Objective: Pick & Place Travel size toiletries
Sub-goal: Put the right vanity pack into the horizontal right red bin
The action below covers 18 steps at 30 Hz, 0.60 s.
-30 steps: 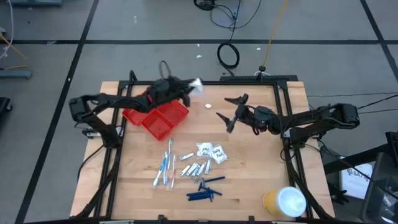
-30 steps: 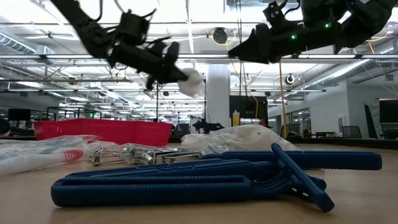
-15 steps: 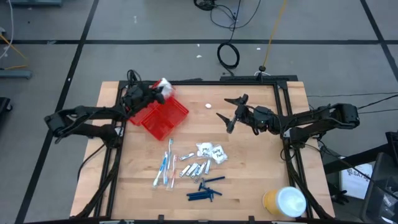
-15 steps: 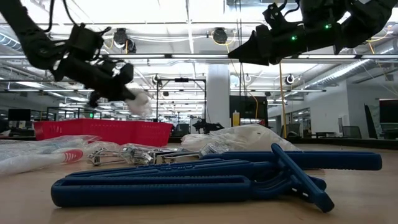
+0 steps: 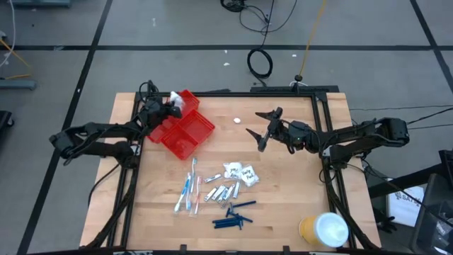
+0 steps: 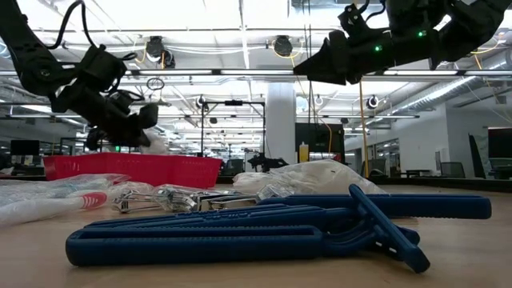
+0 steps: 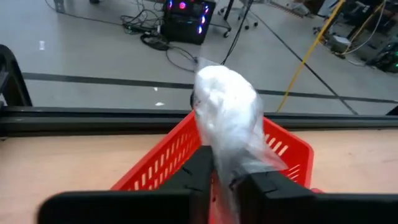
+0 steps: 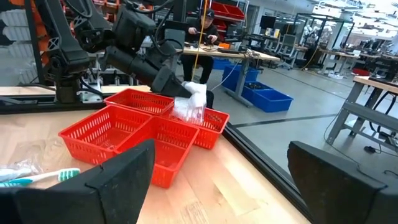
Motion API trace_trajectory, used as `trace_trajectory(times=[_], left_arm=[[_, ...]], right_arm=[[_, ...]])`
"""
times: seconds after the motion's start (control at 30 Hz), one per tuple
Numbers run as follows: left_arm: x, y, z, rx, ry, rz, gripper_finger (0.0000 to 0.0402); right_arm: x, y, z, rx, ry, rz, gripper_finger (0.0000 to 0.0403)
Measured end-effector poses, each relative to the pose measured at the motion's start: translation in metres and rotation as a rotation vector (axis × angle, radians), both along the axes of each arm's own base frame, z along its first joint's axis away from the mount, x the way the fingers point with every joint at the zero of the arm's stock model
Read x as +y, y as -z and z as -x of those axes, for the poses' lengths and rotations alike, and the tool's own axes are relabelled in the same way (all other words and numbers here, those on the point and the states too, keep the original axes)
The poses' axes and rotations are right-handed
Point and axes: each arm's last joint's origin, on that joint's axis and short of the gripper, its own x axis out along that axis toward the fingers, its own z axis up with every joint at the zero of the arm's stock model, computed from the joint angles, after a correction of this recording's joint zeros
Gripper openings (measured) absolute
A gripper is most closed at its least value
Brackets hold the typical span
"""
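Left pincer [image 7: 225,177] opening on white packet [image 7: 227,118] (lower end hidden between fingers), directly above far compartment of red tray [image 5: 185,131]; tray contents hard to make out. Right pincer [image 5: 256,132] spread, empty, well apart over counter [image 5: 283,191]

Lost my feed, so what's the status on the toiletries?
Left gripper starting to open on packet, over red tray. Right gripper open, idle mid-table. Nothing in the way.

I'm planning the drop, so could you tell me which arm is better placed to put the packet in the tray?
Left. Its gripper is releasing the white packet right over the red tray. The right gripper hangs open, empty, farther away.
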Motion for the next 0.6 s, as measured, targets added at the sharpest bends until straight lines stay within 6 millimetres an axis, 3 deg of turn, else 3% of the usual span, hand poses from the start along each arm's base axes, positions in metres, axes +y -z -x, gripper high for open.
trace_trajectory(times=[0.33, 0.47, 0.6], left_arm=[[0.0, 0.002, 0.001, 0.07, 0.01, -0.008, 0.0244], [-0.001, -0.002, 0.0, 0.039, 0.046, -0.022, 0.0289], [-0.002, -0.019, -0.003, -0.02, 0.113, -0.112, 0.0315]], right_arm=[[0.0, 0.0, 0.0, 0.0, 0.0, 0.0, 0.035], [0.0, 0.002, -0.001, 0.011, 0.0, -0.001, 0.035], [-0.006, 0.012, -0.004, 0.045, 0.021, -0.023, 0.035]])
